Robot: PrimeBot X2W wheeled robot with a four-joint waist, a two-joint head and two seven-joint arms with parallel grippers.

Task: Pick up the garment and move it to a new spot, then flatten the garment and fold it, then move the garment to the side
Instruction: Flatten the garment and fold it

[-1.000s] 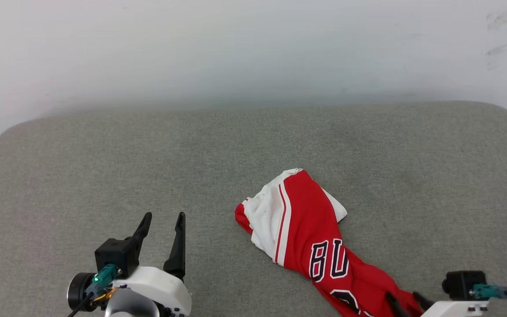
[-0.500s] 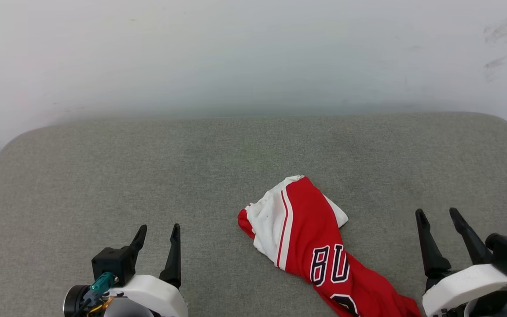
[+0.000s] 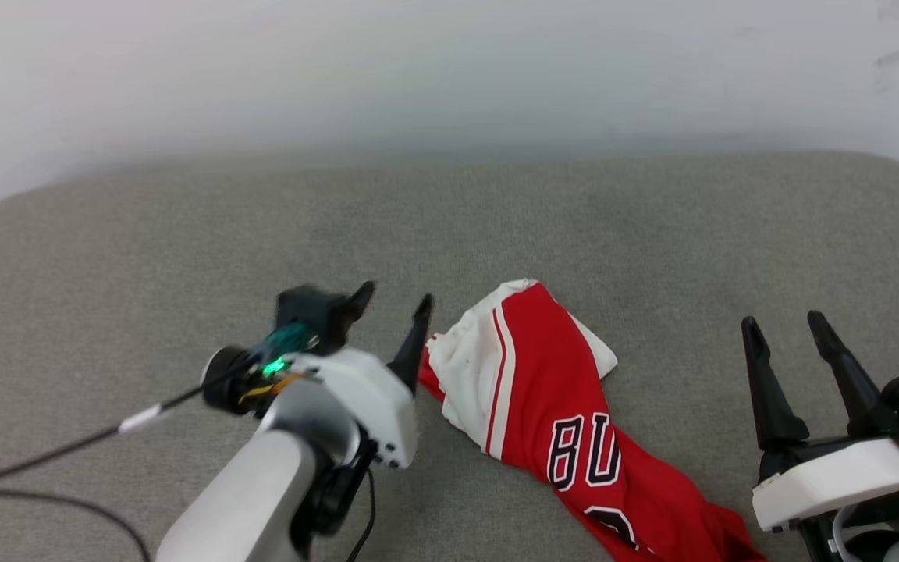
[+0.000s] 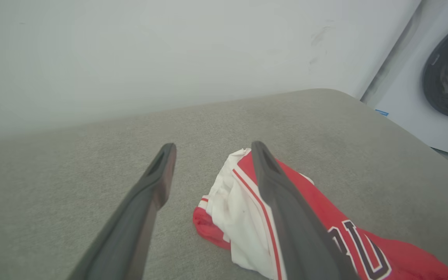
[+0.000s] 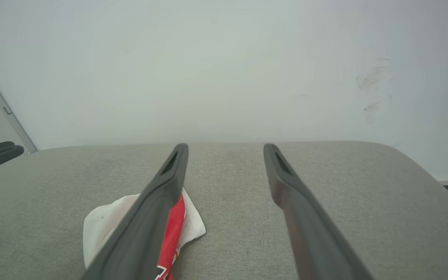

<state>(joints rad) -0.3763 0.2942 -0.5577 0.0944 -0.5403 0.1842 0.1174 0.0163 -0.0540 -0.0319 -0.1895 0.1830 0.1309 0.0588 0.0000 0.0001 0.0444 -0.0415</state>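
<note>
A crumpled red-and-white jersey T-shirt [image 3: 543, 406] lies bunched on the grey fabric cushion [image 3: 145, 234]. The left gripper [image 3: 393, 300], just beside its white sleeve, and the right gripper [image 3: 782, 324] both gape empty. Pinching stacked layers could lift it as a wad.

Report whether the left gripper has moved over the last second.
Yes. Judged against the garment, the left gripper has moved forward and rightward, and is now right beside the garment's left edge.
</note>
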